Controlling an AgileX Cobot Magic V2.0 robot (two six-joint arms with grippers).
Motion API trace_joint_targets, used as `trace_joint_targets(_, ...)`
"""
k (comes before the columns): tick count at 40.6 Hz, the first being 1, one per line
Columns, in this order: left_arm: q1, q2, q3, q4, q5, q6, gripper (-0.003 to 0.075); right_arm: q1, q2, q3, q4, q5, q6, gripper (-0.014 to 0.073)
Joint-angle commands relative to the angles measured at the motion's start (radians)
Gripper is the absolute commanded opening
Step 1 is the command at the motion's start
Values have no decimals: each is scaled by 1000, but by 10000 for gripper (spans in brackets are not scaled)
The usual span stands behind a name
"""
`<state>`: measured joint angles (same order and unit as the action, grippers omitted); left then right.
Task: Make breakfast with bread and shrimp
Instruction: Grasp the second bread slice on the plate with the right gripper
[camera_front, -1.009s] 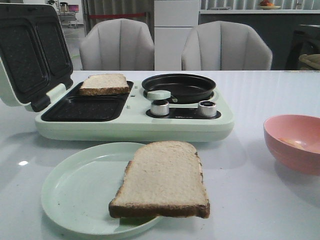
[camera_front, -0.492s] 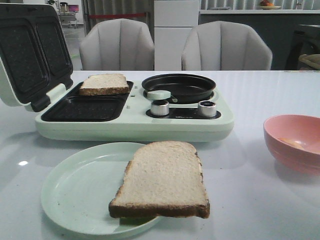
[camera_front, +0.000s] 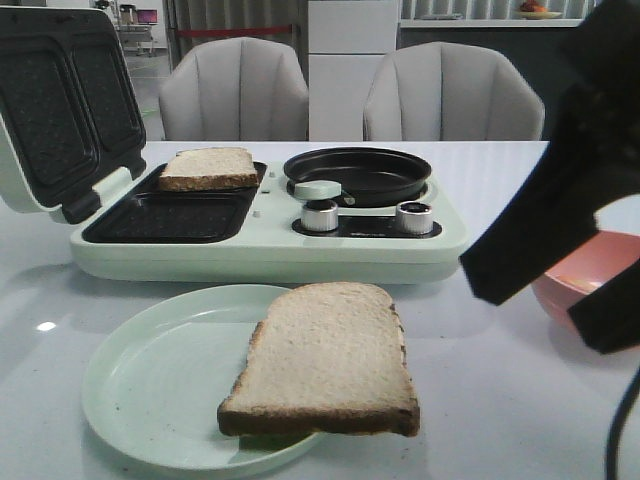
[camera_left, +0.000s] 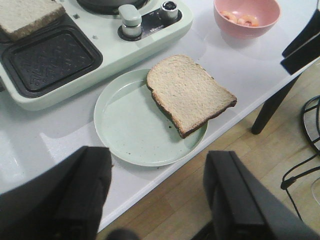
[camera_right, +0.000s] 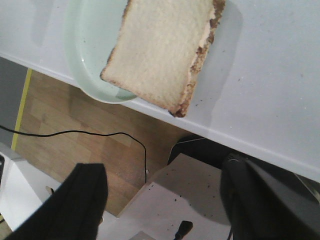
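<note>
Two bread slices: one (camera_front: 325, 358) overhanging the plate (camera_front: 150, 385), one (camera_front: 208, 167) in the sandwich maker (camera_front: 260, 250). Shrimp (camera_left: 240, 19), apparently two, lie in the pink bowl (camera_left: 245, 31). Left gripper (camera_left: 157, 192) and right gripper (camera_right: 165, 200) are spread, empty.

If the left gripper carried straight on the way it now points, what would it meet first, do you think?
Probably the pale green plate near the table edge, just short of the bread slice lying on it; the open left gripper frames both, though depth is uncertain.
</note>
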<state>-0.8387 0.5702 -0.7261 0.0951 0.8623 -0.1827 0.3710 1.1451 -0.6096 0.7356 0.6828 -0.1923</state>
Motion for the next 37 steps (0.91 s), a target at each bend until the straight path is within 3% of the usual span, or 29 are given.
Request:
trace_joint_targets(1, -8, 1, -26, -2, -68, -8, 455, 2, 68, -34, 79, -70, -36, 577)
trace_joint_targets(9, -8, 1, -26, -2, -68, -8, 455, 2, 229, -38, 241, -109, -203, 577)
trace_joint_targets(17, -8, 1, -26, -2, -68, -8, 455, 2, 334, -38, 512, -117, -468, 577)
trace_joint_targets(25, -8, 1, -26, -2, -68, -8, 455, 2, 399, -38, 728, -124, -644, 577)
trace_joint_targets(37, -8, 1, -26, -2, -68, -8, 455, 2, 481, -66, 817, -93, -735, 547)
